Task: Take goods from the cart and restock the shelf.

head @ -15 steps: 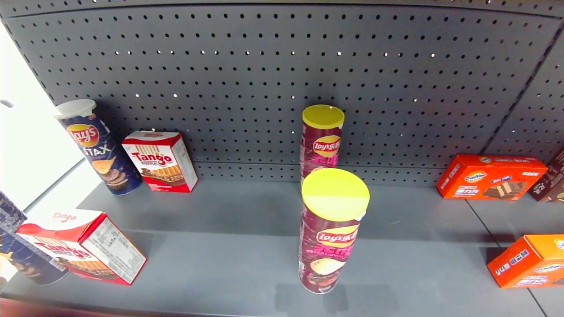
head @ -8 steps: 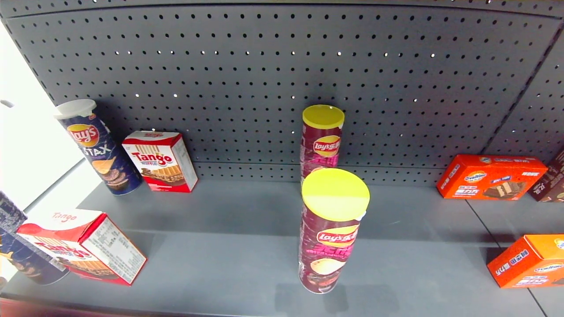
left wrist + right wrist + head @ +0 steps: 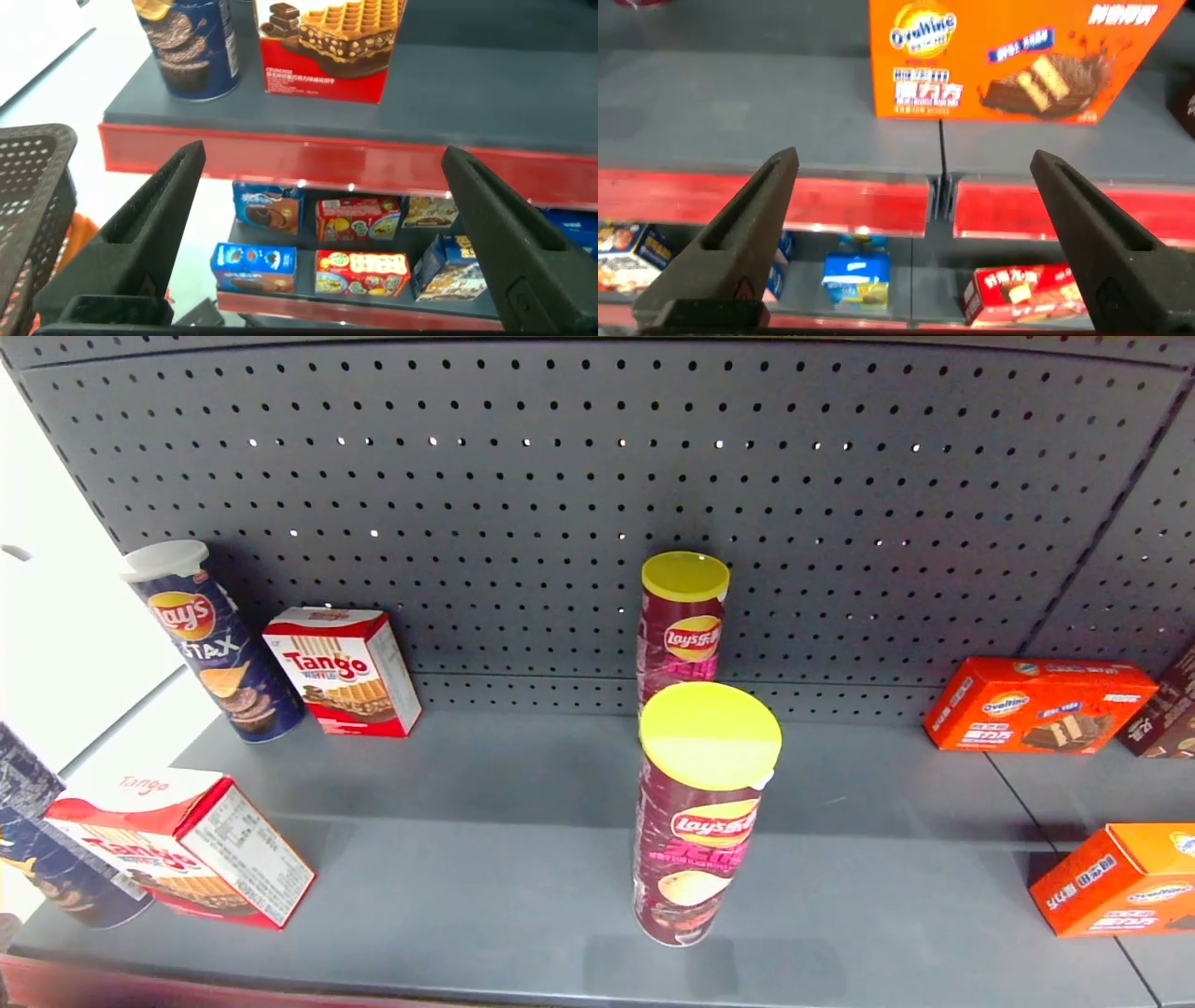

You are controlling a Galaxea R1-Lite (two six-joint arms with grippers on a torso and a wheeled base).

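Observation:
The grey shelf (image 3: pixel 485 896) holds two purple chip cans with yellow lids, one at the front (image 3: pixel 700 821) and one by the pegboard (image 3: pixel 683 625). At the left stand a blue chip can (image 3: pixel 215 644) and a red wafer box (image 3: pixel 345 672), with a second wafer box (image 3: pixel 187 845) and blue can (image 3: pixel 47 859) nearer the edge. Orange boxes (image 3: pixel 1036 705) (image 3: pixel 1116 877) lie at the right. My left gripper (image 3: pixel 322 159) is open and holds nothing, in front of the shelf's red edge below a blue can (image 3: pixel 192 47) and wafer box (image 3: pixel 327 47). My right gripper (image 3: pixel 915 161) is open and holds nothing, facing an orange box (image 3: pixel 1008 61).
A black mesh basket (image 3: pixel 28 205) stands beside the left gripper. A lower shelf carries several small snack boxes (image 3: pixel 360 271) (image 3: pixel 854 275). Free shelf room lies on both sides of the front purple can. A dark box (image 3: pixel 1162 728) sits at the far right.
The head camera has shifted slightly, so the whole shelf sits a little higher in the picture. The goods themselves have not moved.

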